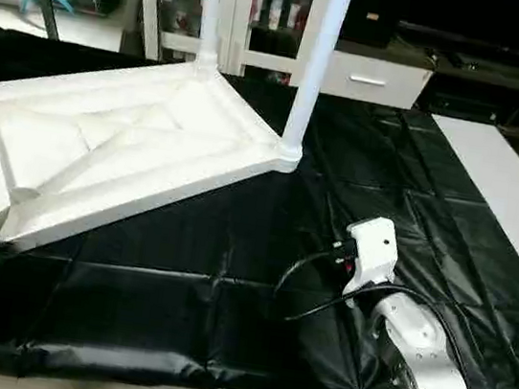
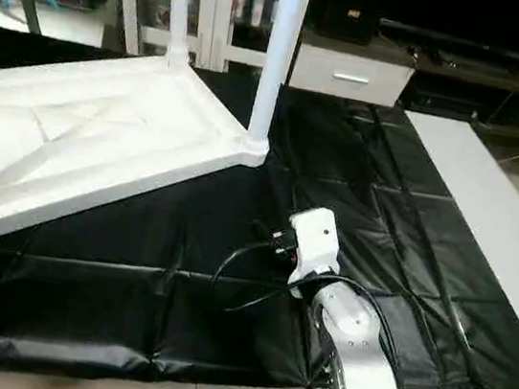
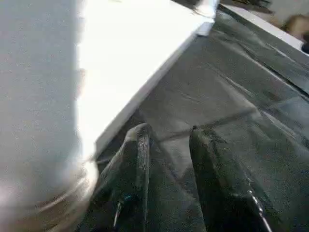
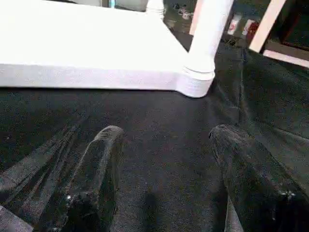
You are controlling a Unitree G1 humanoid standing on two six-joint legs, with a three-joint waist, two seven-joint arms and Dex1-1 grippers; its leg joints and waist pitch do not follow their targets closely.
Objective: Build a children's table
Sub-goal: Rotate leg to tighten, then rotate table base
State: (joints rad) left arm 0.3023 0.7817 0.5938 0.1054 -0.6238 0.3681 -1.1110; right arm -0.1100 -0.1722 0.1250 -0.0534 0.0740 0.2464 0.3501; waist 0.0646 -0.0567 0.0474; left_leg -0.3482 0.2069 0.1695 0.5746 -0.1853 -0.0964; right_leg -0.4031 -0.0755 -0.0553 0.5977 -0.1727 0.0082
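Tools first: the right tool (image 4: 164, 159) hangs released over the black-covered tabletop (image 1: 227, 287), its two black fingers (image 4: 99, 164) spread wide with bare black cover between them. In the head views its silver forearm (image 1: 425, 358) reaches in from about five o'clock, a white wrist housing (image 1: 372, 254) at its tip and a black cable (image 1: 310, 279) looping off toward nine o'clock. The left tool (image 3: 166, 145) shows its two fingers (image 3: 137, 159) parted with nothing between them, close above the cover just beside the edge of the white top.

Outward, toward eleven o'clock of the right tool, the children's table top (image 1: 121, 151) lies ribbed underside up on the tabletop. Two white legs (image 1: 317, 58) stand upright in its far corner sockets, one at the corner nearest the right tool, the other (image 1: 210, 9) farther back. Beyond, at twelve o'clock, stand white cabinets (image 1: 264, 21) and a drawer unit (image 1: 378, 76).
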